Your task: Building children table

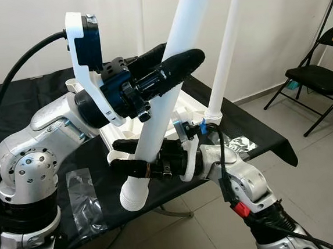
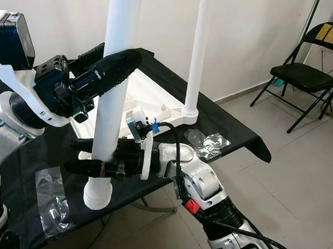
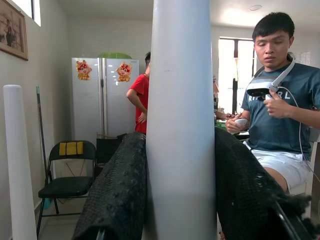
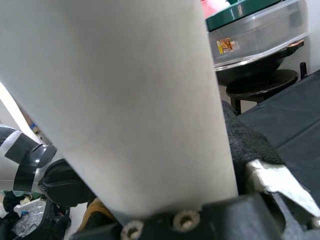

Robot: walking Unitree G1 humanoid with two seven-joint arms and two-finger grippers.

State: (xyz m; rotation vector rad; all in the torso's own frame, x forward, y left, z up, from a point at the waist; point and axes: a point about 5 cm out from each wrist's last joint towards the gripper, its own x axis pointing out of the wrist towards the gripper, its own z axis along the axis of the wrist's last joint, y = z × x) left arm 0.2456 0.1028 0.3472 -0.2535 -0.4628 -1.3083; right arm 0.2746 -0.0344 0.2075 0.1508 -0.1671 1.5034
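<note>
A smooth white cylindrical table leg (image 1: 163, 95) is pinched by the textured black left gripper (image 1: 170, 66) and, at six o'clock below it, the right gripper (image 1: 128, 158).

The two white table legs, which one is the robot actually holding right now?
The nearer, thicker-looking leg, tilted off the tabletop: the left tool grips it high up and the right tool near its lower end. The other leg stands upright, fitted to the white tabletop.
</note>
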